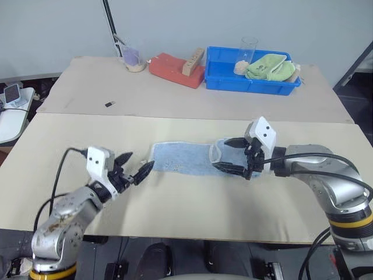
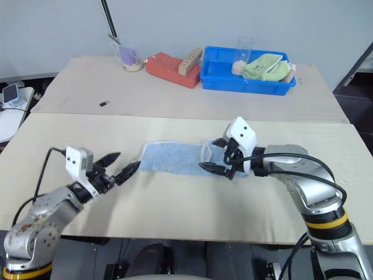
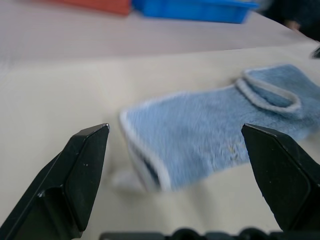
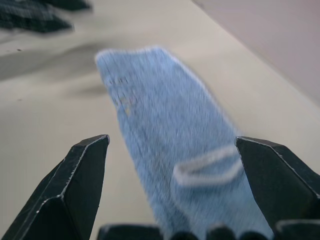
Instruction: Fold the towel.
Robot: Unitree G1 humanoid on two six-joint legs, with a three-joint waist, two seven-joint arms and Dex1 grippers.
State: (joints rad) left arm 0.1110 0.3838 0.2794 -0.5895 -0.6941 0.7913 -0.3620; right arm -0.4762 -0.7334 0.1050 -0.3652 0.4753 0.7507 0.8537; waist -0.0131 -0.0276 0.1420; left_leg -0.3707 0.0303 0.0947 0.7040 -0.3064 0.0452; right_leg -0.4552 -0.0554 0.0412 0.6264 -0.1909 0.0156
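Though spread wide, holds nothing: so goes for the right gripper (image 1: 222, 154), parked over the 3 o'clock end of the light blue terry towel with the pale hem (image 1: 180, 158). Same for the left gripper (image 1: 140, 161): two black fingers far apart, nothing between them, just off the towel's 9 o'clock end and not touching it.

Lies as a long narrow strip across the middle of the near beige table (image 1: 192, 210), from 9 o'clock to 3 o'clock. Looks already doubled along its length. Has a small flap turned back at the 3 o'clock end, with the pale hem curling in a loop. Shows a bit of white sticking out under the 9 o'clock end in the left wrist view.

Will likely feel light, soft and floppy. Will sag and bend when lifted, never break. Should not slip much, being fuzzy. Best to pinch the two short ends, close to the hem corners, through all the layers at once. Better to flatten the curled flap first, or else risk a lumpy fold.

Farther out, at 1 o'clock on the far table: a blue plastic bin (image 1: 233, 86) with a light green cloth (image 1: 271, 67) inside. Not part of the job.
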